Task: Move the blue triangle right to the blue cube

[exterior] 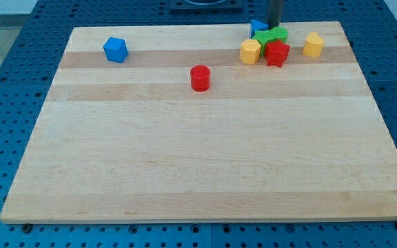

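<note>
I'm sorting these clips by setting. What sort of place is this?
Probably a robotics lab bench: a wooden board lies on a blue perforated table, small coloured blocks such as a red cylinder sit on it, and my tip reaches down by the blue triangle.

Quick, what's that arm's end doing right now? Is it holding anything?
No fingers here: just a rod holding nothing. My tip is at the view's top, right by the blue block and green block in the cluster.
</note>
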Robot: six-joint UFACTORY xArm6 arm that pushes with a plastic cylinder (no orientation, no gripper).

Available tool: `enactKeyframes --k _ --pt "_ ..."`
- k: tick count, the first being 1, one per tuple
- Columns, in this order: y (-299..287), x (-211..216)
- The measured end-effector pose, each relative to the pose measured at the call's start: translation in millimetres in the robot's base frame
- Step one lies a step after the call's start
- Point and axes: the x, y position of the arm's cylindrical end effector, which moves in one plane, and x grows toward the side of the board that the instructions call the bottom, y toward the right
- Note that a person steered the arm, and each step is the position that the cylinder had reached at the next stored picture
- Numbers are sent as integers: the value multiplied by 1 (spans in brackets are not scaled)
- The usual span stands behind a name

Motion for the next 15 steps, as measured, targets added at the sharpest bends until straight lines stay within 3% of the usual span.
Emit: enactKeyframes --k 2,3,5,9,15 --pt "-36 51" --pt "-75 57" --pt "-134 34" --pt "-195 1" --pt "-209 63"
